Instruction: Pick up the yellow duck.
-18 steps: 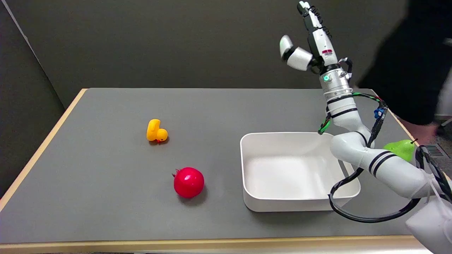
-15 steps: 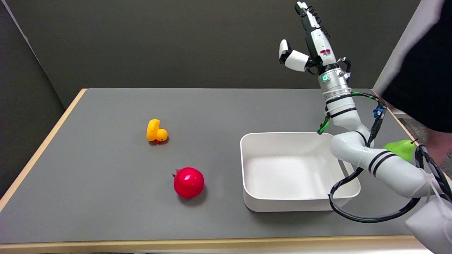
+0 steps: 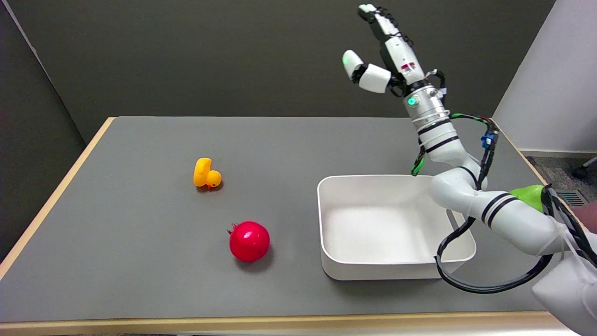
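The yellow duck (image 3: 206,173) lies on its side on the grey table, left of centre. My right hand (image 3: 383,51) is raised high in the air above the table's far right part, far from the duck. Its fingers point upward and its thumb sticks out to the left, with nothing held. The white right arm reaches in from the lower right and passes over the white bin.
A red pomegranate (image 3: 249,241) sits in front of the duck, toward the near edge. A white rectangular bin (image 3: 336,270) stands at the right, with nothing in it. A green pear (image 3: 529,196) lies behind the arm at the far right.
My right hand has swung leftward. The dark-clothed person at the right has left the view.
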{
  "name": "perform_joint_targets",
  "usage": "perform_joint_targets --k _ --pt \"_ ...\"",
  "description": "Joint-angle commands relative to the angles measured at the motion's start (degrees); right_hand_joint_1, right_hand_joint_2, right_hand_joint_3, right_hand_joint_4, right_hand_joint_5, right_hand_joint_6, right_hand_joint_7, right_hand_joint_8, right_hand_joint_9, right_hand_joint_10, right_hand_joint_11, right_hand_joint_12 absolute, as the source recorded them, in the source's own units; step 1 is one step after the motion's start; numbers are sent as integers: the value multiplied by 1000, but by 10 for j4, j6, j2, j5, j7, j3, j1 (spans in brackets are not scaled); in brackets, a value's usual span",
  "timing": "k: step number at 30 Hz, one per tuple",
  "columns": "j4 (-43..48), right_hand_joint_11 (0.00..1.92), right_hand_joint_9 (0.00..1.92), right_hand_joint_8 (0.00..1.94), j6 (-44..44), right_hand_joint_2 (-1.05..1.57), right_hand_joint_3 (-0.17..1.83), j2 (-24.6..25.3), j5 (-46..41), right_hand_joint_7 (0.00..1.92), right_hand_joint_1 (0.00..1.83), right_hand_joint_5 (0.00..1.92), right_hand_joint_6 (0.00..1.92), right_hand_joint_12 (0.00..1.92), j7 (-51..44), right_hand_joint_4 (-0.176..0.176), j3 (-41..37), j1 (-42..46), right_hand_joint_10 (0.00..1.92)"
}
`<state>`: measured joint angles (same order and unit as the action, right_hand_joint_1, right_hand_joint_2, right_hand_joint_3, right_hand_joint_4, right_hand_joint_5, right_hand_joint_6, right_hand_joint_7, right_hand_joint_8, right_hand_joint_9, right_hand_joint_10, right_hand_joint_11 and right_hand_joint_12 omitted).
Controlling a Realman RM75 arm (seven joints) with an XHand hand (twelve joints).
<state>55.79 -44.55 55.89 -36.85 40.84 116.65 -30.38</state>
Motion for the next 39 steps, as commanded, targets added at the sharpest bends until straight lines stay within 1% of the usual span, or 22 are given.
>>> perform_joint_targets --k 1,2,5,7,12,15,16,17,18,19,20,21,27,31,35,39 --pt "75 -1 24 183 81 701 988 32 70 50 411 64 346 564 0 -26 72 -41 311" --pt "85 -1 41 152 98 681 1016 41 72 70 415 60 354 607 -1 -24 75 -44 287" --pt "103 -1 52 151 152 666 1015 73 102 88 413 62 349 620 -4 -20 89 -59 293" --pt "105 -1 53 152 177 660 1013 97 138 92 413 63 349 622 -4 -18 105 -71 302" --pt "101 -1 43 171 234 630 996 166 188 86 433 69 359 644 -5 -10 143 -87 329" --pt "94 -1 9 221 265 689 886 198 199 66 453 97 313 657 -5 2 155 -94 416" --pt "90 -1 28 195 273 649 952 208 202 79 458 83 347 673 -5 3 157 -96 375" --pt "85 -1 36 177 281 615 999 215 204 83 505 71 378 670 -5 3 159 -99 345" --pt "80 1 26 177 289 597 1009 222 205 74 613 65 401 639 -6 -1 162 -102 334" --pt "72 1 23 179 296 591 1010 231 207 72 639 63 406 640 -6 0 166 -104 331" --pt "64 0 30 182 305 604 998 241 208 78 550 69 387 680 -7 5 171 -108 339" --pt "58 -1 36 185 310 615 987 247 208 85 470 73 369 718 -8 9 174 -111 347" --pt "36 -1 31 204 347 599 978 283 208 82 489 75 379 762 -53 15 197 -139 361" --pt "16 -1 30 223 387 600 978 297 208 82 489 79 385 771 -61 15 204 -167 376" --pt "-25 -1 33 241 426 604 982 312 208 82 494 82 391 773 -62 16 209 -198 383" --pt "-85 -1 34 247 453 607 985 328 208 82 503 81 394 782 -64 16 214 -226 389"
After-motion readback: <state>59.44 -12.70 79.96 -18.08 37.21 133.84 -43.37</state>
